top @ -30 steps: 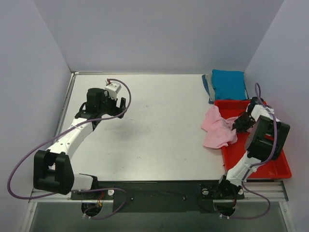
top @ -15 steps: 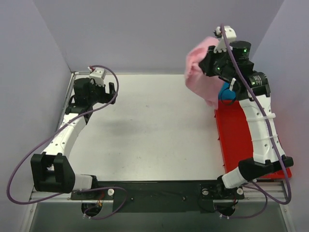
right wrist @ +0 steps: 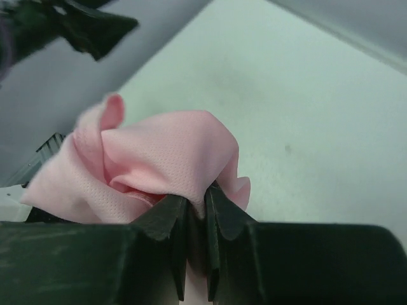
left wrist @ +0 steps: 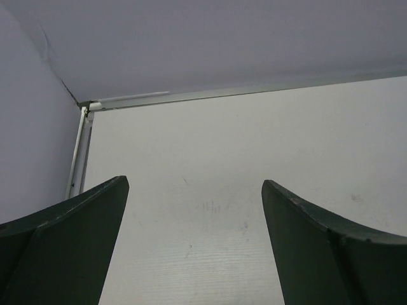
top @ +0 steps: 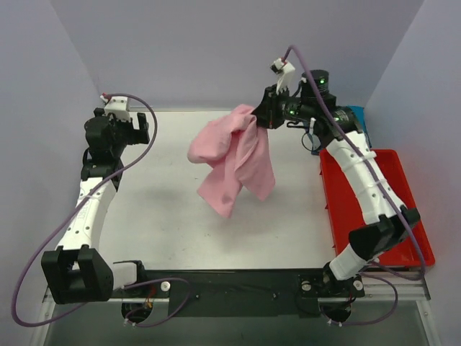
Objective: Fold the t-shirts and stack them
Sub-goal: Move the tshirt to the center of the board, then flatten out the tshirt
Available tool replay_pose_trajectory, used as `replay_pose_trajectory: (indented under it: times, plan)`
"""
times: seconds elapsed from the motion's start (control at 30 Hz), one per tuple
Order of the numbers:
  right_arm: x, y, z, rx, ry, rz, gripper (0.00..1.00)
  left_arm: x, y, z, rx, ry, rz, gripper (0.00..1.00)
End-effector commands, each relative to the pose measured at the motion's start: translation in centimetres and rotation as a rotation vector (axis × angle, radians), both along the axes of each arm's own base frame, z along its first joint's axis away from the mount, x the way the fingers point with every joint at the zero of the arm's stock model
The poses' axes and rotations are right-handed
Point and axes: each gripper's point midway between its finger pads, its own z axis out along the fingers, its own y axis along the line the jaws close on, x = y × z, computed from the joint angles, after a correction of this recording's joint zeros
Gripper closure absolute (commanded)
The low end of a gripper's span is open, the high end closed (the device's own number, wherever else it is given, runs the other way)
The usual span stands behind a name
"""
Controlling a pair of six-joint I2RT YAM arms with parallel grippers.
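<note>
The pink t-shirt (top: 234, 158) hangs bunched in the air over the middle of the table, swung out to the left. My right gripper (top: 261, 117) is shut on its top edge, high above the far part of the table. In the right wrist view the pink cloth (right wrist: 159, 165) is pinched between the jaws of the right gripper (right wrist: 197, 197). The teal t-shirt (top: 358, 117) is almost fully hidden behind the right arm at the far right. My left gripper (top: 122, 128) is open and empty over the far left corner; its view shows bare table between the fingers (left wrist: 70, 241).
A red plastic tray (top: 382, 209) lies empty along the right edge. White walls close in the back and both sides. The table's far left rim (left wrist: 127, 100) shows in the left wrist view.
My right gripper lifted the pink t-shirt out of the tray, carried it high, then swung it left over the middle of the table. My left gripper moved back toward the far left corner.
</note>
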Motion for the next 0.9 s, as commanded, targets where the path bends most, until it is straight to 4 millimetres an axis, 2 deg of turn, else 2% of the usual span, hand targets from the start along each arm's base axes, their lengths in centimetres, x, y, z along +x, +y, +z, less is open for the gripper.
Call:
replay_pose_trajectory:
  times: [0.0,0.03,0.07,0.1,0.13,0.17,0.2,0.27,0.37,0.4,0.43,0.47,0.5,0.53,0.6,0.63,0.67,0.77,0.8,0.83,0.87]
  plan:
    - [5.5,-1.9,-10.6,-0.056,0.237,-0.096,0.88,-1.3,-0.3,1.7,0.093,-0.088,-0.046,0.03]
    - [7.2,-3.6,-12.8,-0.073,0.295,-0.18,0.78,-1.6,-0.6,1.3,0.091,-0.084,-0.063,0.03]
    - [9.4,-5.5,-16.3,-0.114,0.385,-0.302,0.65,-1.8,-0.9,1.0,0.087,-0.077,-0.076,0.03]
    - [10.6,-8.2,-18.4,-0.161,0.455,-0.414,0.56,-2.1,-1.3,0.3,0.082,-0.062,-0.094,0.03]
    - [12.0,-11.3,-22.1,-0.257,0.54,-0.587,0.49,-2.2,-1.5,0.1,0.079,-0.057,-0.105,0.03]
    - [11.6,-13.5,-22.3,-0.31,0.604,-0.666,0.48,-2.4,-2.0,-0.4,0.073,-0.042,-0.122,0.03]
    - [12.0,-15.1,-23.3,-0.374,0.612,-0.726,0.46,-2.6,-2.2,-0.7,0.063,-0.032,-0.128,0.03]
    - [10.3,-16.5,-23.8,-0.498,0.585,-0.753,0.41,-3.0,-2.7,-1.1,0.055,-0.017,-0.151,0.03]
    - [6.9,-14.3,-24.5,-0.628,0.519,-0.655,0.38,-3.4,-3.0,-2.3,0.031,0.01,-0.162,0.03]
    - [4.7,-13.0,-25.4,-0.681,0.512,-0.585,0.38,-3.5,-3.1,-2.7,0.024,0.02,-0.163,0.03]
    - [3.3,-11.9,-25.2,-0.684,0.497,-0.526,0.38,-3.5,-3.1,-3.1,0.009,0.03,-0.16,0.03]
    - [0.7,-10.2,-27.2,-0.73,0.519,-0.431,0.38,-3.6,-3.1,-3.4,0.004,0.036,-0.161,0.03]
    - [-0.8,-9.0,-27.4,-0.719,0.529,-0.367,0.38,-3.6,-3.3,-3.5,-0.006,0.039,-0.164,0.03]
    - [-3.4,-7.6,-29.2,-0.764,0.553,-0.286,0.38,-3.8,-3.4,-3.9,-0.009,0.05,-0.168,0.03]
    - [-6.9,-6.0,-31.1,-0.836,0.547,-0.171,0.38,-3.9,-3.4,-4.1,-0.013,0.049,-0.17,0.03]
    - [-7.8,-5.9,-31.8,-0.873,0.538,-0.151,0.38,-3.9,-3.5,-4.1,-0.014,0.048,-0.171,0.03]
    - [-9.6,-5.1,-32.8,-0.926,0.517,-0.079,0.38,-4.1,-3.6,-4.3,-0.015,0.052,-0.174,0.03]
    - [-12.0,-3.4,-34.6,-1.013,0.481,0.053,0.38,-4.3,-3.8,-4.9,-0.016,0.062,-0.181,0.03]
    - [-12.5,-2.4,-34.7,-1.022,0.455,0.088,0.38,-4.5,-4.1,-5.1,-0.018,0.063,-0.188,0.03]
    - [-12.5,-2.1,-35.5,-1.054,0.447,0.107,0.38,-4.6,-4.1,-5.4,-0.018,0.068,-0.188,0.03]
    - [-12.4,-1.0,-35.5,-1.062,0.417,0.12,0.38,-4.7,-4.2,-5.9,-0.021,0.076,-0.192,0.03]
